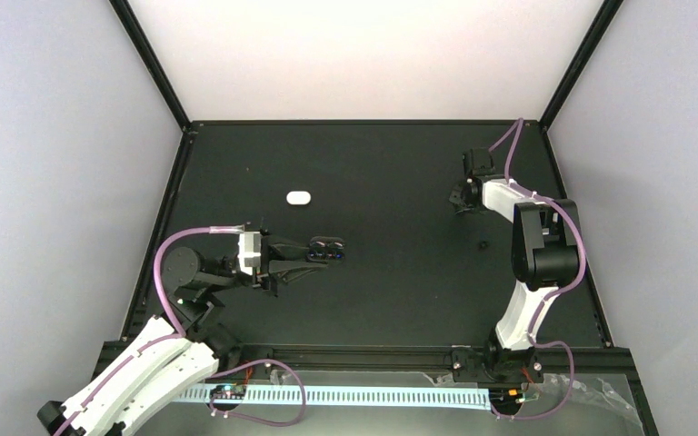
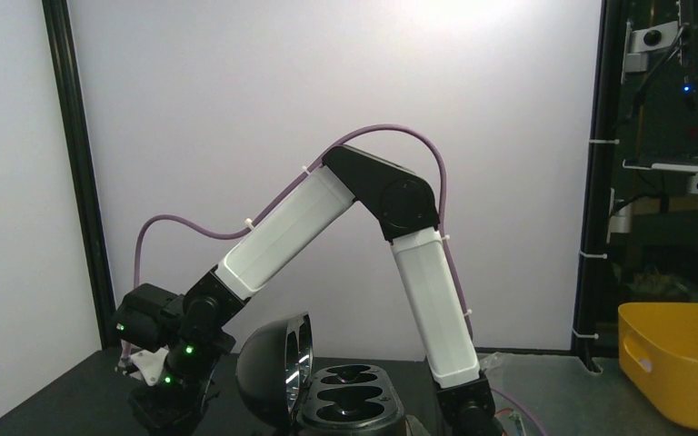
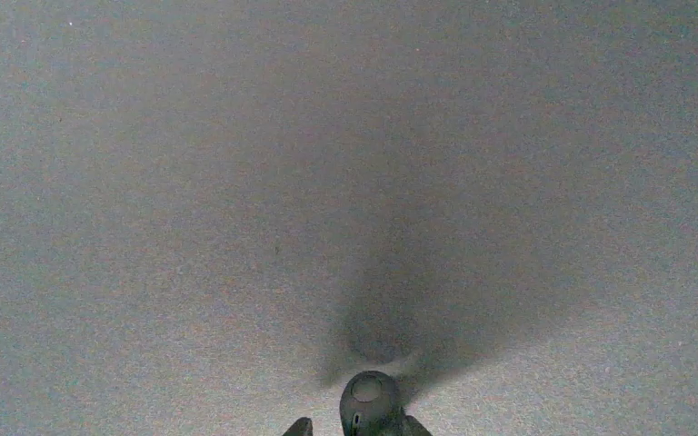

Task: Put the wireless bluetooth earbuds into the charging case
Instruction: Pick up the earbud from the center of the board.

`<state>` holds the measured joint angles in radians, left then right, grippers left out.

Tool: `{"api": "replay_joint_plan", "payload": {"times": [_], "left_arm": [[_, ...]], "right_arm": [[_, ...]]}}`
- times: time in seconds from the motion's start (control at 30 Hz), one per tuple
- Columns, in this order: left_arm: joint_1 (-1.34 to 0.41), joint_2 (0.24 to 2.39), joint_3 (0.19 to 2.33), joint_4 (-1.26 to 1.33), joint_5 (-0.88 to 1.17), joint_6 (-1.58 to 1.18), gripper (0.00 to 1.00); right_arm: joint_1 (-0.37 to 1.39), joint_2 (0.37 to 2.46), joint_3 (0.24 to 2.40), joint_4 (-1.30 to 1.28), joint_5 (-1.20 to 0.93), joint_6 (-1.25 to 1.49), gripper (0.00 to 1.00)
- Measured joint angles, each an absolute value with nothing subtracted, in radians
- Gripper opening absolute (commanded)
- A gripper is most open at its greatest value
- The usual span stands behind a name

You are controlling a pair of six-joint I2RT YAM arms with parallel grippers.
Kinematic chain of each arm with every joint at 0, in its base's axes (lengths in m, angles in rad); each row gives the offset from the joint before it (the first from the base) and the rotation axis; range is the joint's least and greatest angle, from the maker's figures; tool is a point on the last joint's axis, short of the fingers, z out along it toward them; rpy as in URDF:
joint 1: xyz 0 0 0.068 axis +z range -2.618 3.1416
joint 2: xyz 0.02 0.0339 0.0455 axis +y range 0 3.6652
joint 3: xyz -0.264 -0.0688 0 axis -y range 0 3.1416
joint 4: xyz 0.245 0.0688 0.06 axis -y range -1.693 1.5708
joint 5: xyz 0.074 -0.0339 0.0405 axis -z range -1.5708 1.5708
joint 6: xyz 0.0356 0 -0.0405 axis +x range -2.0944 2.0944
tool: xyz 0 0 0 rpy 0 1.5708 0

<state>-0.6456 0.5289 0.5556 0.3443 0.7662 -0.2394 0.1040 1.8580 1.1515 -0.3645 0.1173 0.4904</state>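
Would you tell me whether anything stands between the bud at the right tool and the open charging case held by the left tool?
Nothing visible does. Only bare table lies between the right tool, with the bud at its tips, and the charging case in the left tool; its lid is raised, wells uncovered.

- Broad table (image 1: pixel 400 291) is left open between the charging case (image 1: pixel 325 250) and the right arm (image 1: pixel 536 245).
- The case's left side is closed off by the left fingers (image 1: pixel 293 248).
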Motion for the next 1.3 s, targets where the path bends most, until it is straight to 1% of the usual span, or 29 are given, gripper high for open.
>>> {"api": "replay_joint_plan", "payload": {"times": [0.53,0.77,1.1,1.2,1.3], "left_arm": [[-0.646,0.529,0.556,0.345,0.766,-0.24,0.02],[-0.646,0.529,0.556,0.345,0.766,-0.24,0.01],[-0.646,0.53,0.556,0.345,0.766,-0.241,0.02],[-0.646,0.53,0.556,0.345,0.766,-0.245,0.02],[-0.646,0.53,0.556,0.346,0.766,-0.246,0.02]], "right_arm": [[0.094,1.858,1.151,-0.367,0.123,0.487,0.11],[0.094,1.858,1.151,-0.367,0.134,0.484,0.01],[0.091,1.835,1.142,-0.368,0.116,0.482,0.01],[0.104,1.781,1.122,-0.369,0.085,0.493,0.01],[0.154,1.679,1.09,-0.372,0.026,0.495,0.01]]}}
